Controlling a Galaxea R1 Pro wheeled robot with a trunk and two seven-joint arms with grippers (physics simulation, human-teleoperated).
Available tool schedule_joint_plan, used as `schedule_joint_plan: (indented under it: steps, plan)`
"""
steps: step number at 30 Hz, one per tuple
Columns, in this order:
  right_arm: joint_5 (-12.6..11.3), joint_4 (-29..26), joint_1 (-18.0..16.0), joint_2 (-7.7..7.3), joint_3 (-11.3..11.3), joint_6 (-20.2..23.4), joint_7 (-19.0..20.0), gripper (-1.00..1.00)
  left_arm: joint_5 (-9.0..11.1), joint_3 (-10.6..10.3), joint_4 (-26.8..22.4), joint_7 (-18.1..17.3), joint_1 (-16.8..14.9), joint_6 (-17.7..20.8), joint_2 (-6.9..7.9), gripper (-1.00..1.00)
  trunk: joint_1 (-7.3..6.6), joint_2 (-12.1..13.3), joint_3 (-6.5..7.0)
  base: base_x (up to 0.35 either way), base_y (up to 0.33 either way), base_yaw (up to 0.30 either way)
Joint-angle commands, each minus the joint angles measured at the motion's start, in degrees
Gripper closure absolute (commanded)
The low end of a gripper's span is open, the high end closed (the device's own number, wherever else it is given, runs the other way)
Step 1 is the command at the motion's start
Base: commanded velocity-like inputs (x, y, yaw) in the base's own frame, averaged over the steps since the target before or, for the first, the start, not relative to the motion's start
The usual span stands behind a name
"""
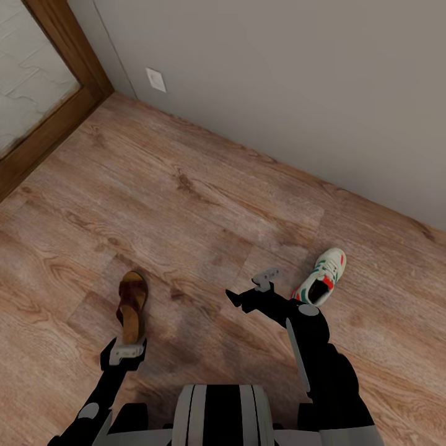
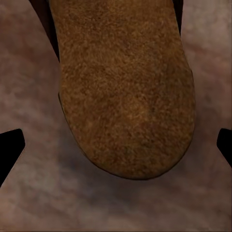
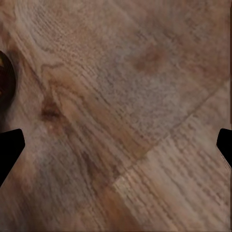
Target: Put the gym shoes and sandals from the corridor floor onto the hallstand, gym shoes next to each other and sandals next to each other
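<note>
One brown sandal [image 1: 132, 302] lies flat on the wood-plank corridor floor [image 1: 186, 204], left of centre. My left gripper [image 1: 127, 348] hangs over its heel end. In the left wrist view the tan footbed of the sandal [image 2: 128, 87] is close below, and the left gripper [image 2: 116, 150] is open with a dark fingertip at each edge. One white gym shoe [image 1: 322, 279] with green stripes and a red-orange patch lies at the right. Just left of it, my right gripper [image 1: 251, 288] is open above bare floor [image 3: 125, 116]. The hallstand is out of view.
A grey wall [image 1: 297, 74] with a white outlet [image 1: 156, 79] runs along the far side. A brown wood-framed panel [image 1: 59, 105] stands at the upper left. A dark rounded edge of the sandal [image 3: 6, 82] shows in the right wrist view.
</note>
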Motion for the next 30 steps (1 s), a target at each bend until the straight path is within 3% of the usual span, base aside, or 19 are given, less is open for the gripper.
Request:
schedule_joint_plan:
  steps: [1, 30]
  plan:
    - [0.60, -0.07, -0.02, 0.03, -0.06, 0.16, 0.47, -1.00, -0.56, 0.45, 0.00, -0.33, -0.03, -0.21, -0.06, -1.00, 0.00, -0.01, -0.03, 0.084, 0.000, 0.000]
    - [0.68, -0.08, -0.02, 0.03, -0.16, 0.16, 0.47, -1.00, -0.50, 0.45, -0.27, -0.33, -0.03, -0.21, -0.06, -1.00, 0.00, -0.01, -0.03, 0.031, 0.000, 0.000]
